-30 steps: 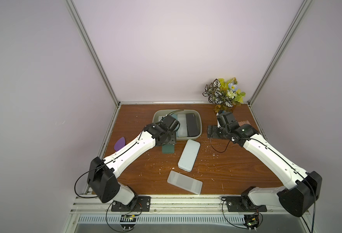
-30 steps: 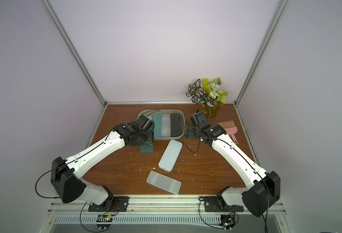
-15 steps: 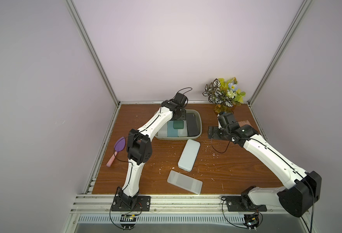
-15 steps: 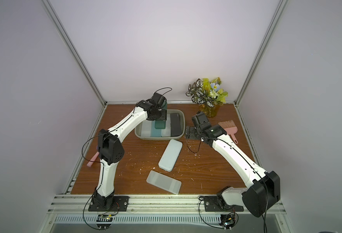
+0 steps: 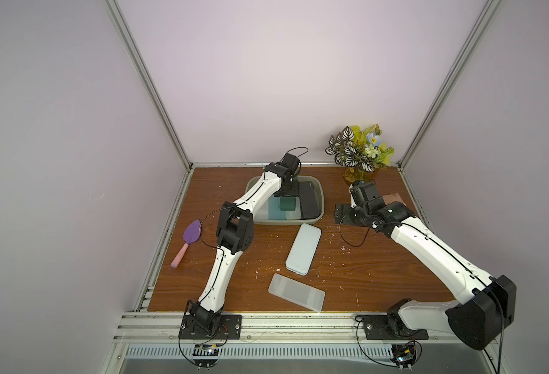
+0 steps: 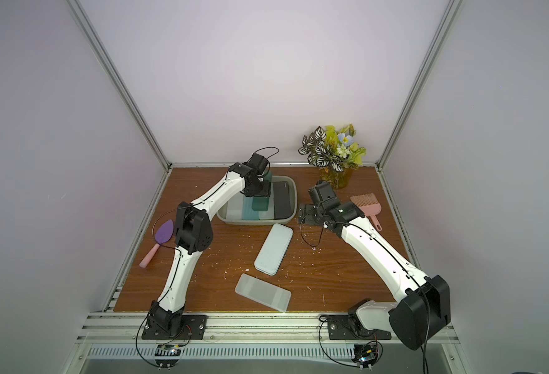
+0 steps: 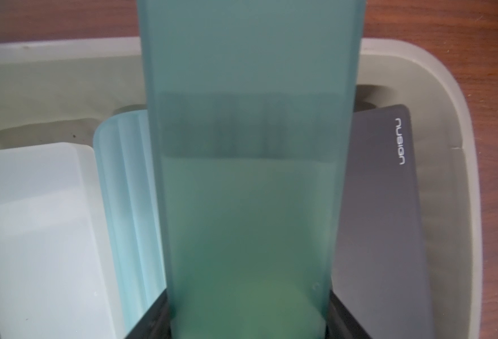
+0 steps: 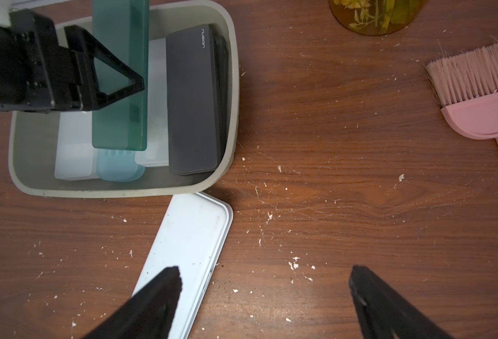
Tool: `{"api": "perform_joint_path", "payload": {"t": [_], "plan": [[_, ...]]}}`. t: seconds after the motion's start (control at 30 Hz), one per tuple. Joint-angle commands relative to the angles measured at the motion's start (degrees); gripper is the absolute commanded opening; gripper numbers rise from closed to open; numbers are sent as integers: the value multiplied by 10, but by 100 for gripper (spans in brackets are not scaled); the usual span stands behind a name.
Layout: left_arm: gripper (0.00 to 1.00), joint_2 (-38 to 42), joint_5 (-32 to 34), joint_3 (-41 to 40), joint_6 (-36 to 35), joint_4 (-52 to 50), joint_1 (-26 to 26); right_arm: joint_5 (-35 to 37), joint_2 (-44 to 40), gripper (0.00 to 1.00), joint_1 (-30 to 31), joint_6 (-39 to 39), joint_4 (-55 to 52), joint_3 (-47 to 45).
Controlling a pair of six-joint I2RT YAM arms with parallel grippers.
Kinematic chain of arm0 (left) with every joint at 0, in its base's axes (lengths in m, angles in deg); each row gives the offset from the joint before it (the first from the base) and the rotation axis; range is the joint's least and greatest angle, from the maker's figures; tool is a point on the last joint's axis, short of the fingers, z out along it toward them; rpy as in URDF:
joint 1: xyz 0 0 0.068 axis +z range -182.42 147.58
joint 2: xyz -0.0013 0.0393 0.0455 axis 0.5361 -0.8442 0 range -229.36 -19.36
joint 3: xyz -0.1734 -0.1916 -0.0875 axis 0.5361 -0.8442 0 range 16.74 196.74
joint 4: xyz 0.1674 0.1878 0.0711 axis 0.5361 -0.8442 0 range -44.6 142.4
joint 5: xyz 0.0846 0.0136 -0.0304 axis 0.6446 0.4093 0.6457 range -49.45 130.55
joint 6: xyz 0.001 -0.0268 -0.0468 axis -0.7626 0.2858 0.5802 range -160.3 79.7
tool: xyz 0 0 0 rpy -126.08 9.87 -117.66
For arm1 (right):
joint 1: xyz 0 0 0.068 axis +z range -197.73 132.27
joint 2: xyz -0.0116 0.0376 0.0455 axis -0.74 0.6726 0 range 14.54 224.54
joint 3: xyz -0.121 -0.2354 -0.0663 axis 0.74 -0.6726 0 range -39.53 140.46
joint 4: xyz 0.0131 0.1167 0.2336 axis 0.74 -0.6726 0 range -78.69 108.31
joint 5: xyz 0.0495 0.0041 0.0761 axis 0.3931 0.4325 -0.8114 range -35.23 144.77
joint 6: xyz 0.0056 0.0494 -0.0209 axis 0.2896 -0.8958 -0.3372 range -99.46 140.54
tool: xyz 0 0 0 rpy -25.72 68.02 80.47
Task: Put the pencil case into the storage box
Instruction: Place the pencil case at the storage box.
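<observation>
The left pincer [image 7: 247,318] pinches the translucent teal oblong plastic pencil case [image 8: 121,123] across its width, above the shallow greyish-beige plastic storage box [image 8: 109,191], not yet in it. The box is crowded, so a release here could leave the pencil case crooked on the flat dark grey case [image 8: 193,102] or riding the rim. The right pincer [image 8: 265,273] hangs spread over the desk [image 8: 330,176].

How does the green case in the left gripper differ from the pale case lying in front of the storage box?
The green case is translucent dark green; the pale case is opaque bluish white. The green case is gripped by the left gripper over the storage box; the pale case lies flat on the table, untouched. Both are oblong.
</observation>
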Motion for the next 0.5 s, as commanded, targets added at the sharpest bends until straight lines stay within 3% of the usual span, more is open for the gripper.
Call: {"api": "perform_joint_path", "payload": {"t": [0.0,0.33,0.47], "plan": [[60,-11,-17,4,-2,-8,2,-9,-6,97,-2,0,14,-2],[78,-30,-41,8,12,-7,-1,-4,-6,97,-3,5,11,2],[80,-18,-49,16,10,-7,-1,-5,-3,97,-3,6,11,7]]}}
